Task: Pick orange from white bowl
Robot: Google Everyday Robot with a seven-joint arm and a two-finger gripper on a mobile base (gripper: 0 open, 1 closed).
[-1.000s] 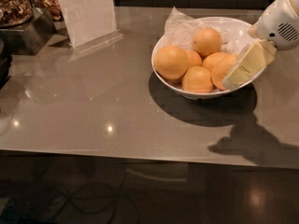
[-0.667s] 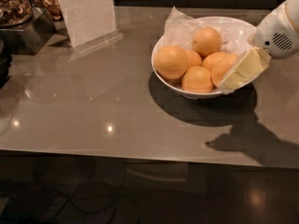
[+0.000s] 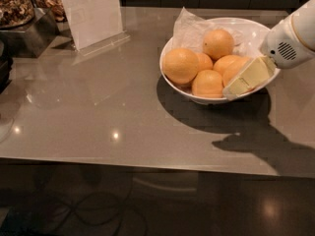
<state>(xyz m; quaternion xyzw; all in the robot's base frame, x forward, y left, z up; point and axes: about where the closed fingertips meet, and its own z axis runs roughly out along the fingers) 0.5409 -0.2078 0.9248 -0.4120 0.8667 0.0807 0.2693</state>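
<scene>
**Robot Reaches Into the Bowl for an Orange**

The gripper (image 3: 241,82) comes in from the right, at the end of a fat white arm (image 3: 290,38). Its pale yellow tip lies over the right edge of the white bowl (image 3: 197,99) and is still above the fruit. It is near the orange (image 3: 235,67) on the right side of the pile. I think that is the one it wants, because it is big and a bit long, but part of it is hidden, so I am not sure. I cannot tell if the gripper is spread apart or pressed together.

The orange sits in the bowl and has not been lifted. Several other oranges (image 3: 181,65) lie next to it, and a crinkly clear wrapper (image 3: 189,28) sticks up at the back. The bowl rests on a shiny grey table (image 3: 98,117).

So the step right now is the reach, just before the grab. Next, the gripper needs to get around the orange, squeeze it gently, and lift it straight up. It should not bump the other fruit or tip the bowl.

A white sign card (image 3: 93,14) stands at the back left, but no words on it can be read. No brand name shows on the arm.
</scene>
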